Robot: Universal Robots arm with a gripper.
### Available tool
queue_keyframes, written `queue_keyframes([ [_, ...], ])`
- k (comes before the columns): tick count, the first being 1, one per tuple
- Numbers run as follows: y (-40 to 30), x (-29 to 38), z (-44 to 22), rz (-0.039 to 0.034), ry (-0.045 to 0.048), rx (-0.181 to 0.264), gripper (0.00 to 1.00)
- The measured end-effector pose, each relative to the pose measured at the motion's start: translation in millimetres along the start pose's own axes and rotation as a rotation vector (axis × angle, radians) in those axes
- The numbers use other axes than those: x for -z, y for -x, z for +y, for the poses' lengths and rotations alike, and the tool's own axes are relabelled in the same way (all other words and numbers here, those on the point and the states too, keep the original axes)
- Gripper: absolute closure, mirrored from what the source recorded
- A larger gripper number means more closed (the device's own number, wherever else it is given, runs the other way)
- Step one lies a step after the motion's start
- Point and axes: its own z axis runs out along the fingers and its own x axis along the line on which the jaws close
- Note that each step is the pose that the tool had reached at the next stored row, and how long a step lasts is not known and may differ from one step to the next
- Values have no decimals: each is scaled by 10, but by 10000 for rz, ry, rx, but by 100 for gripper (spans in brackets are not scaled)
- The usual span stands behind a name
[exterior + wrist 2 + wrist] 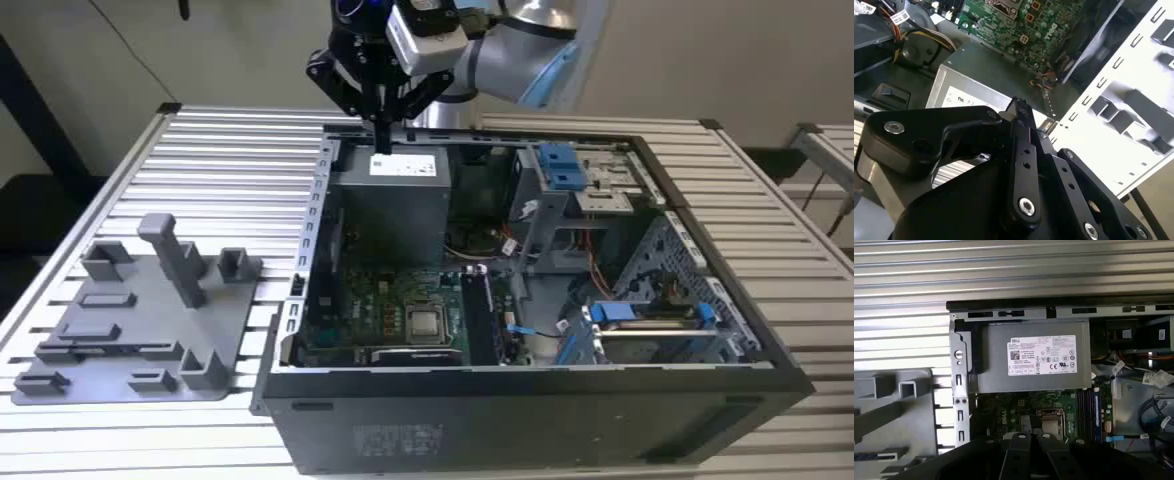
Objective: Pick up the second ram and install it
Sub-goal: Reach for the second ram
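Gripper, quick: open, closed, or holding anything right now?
Black gripper: closed, fingertips together over the grey metal power supply box, nothing seen held between them.

Power supply (394,215) close beside motherboard (380,310)

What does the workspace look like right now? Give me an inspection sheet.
Surface: slatted metal table.
Job's things: ram, seemingly the dark blue strip lying in the tray; open case.
Clutter: grey blocks on the tray.
Grippers: gripper shut, nothing seen in it, above the power supply.
Cables: wire bundles inside the case.
Surroundings: second table at the exterior view's right.
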Motion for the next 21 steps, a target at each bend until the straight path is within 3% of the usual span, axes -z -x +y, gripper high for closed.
queue_keyframes([
  [13, 0, 0, 0, 0, 0, 0, 89],
  [21, -107, 2, -8, 0, 0, -1, 89],
])
